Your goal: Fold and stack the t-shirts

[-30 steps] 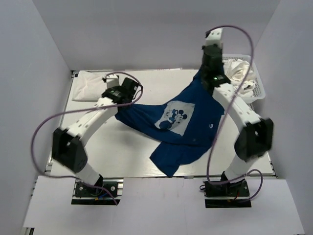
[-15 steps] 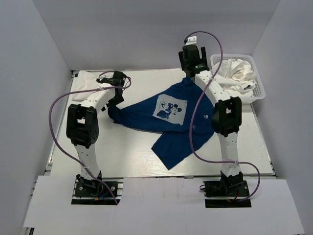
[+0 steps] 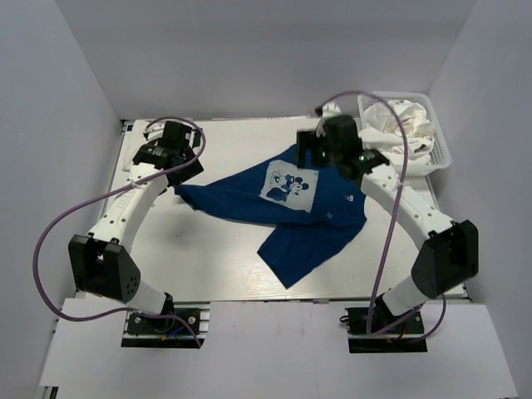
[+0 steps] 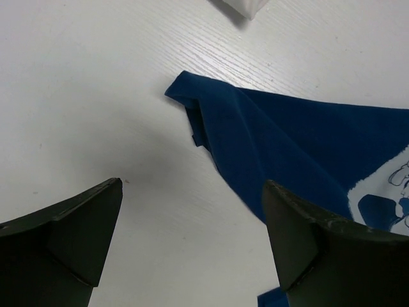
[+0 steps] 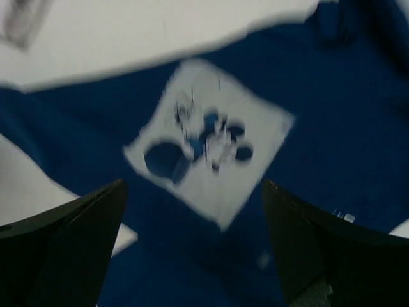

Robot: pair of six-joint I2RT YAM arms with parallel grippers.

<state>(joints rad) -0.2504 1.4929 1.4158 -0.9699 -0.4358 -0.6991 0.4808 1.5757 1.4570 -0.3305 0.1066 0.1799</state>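
While both pincers gape wide and empty, the left pincer (image 4: 192,185) over bare bench (image 4: 96,96) beside a cloth corner and the right pincer (image 5: 193,183) above the chest print (image 5: 211,153), the royal-blue t-shirt (image 3: 291,208) lies rumpled mid-frame. It would be best to spread it flat before folding. At upper right, a white lattice basket (image 3: 440,162) holds crumpled white t-shirts (image 3: 399,125).

T-shirt (image 4: 275,147) on the table (image 3: 216,266), its corner ahead of the left gripper (image 4: 192,185) and towards its right jaw, chest print (image 5: 208,150) under the right gripper (image 5: 192,184), basket (image 3: 445,162) of heaped shirts (image 3: 399,125) to its right, possibly a folded cloth (image 4: 246,5) farther ahead of the left jaws.
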